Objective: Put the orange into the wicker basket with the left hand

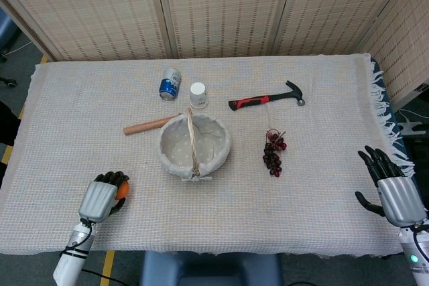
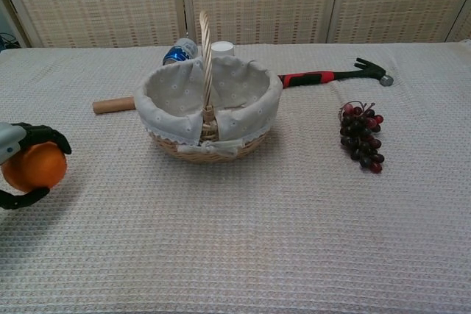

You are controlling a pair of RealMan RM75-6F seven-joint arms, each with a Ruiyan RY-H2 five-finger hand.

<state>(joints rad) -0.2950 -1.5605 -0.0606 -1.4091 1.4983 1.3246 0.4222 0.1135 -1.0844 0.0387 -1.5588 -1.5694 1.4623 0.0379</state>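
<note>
No readable writing; blue can (image 1: 169, 84) label too small to make out. Left hand (image 1: 102, 197) at near-left of table (image 1: 322, 78), palm down, black fingers (image 2: 45, 134) curled over orange (image 2: 33, 166), thumb beneath: orange gripped, left of wicker basket (image 1: 194, 144) and well apart. Right hand (image 1: 391, 187) at table's near-right edge, fingers spread, pointing away, holding nothing. Grapes (image 1: 273, 153) right of basket.

Left hand (image 2: 13, 154) cut off by chest view's left edge; head view: hand covers most of round orange fruit (image 1: 122, 190). Blue can (image 2: 179, 51) partly behind lined wicker basket (image 2: 210, 108).
</note>
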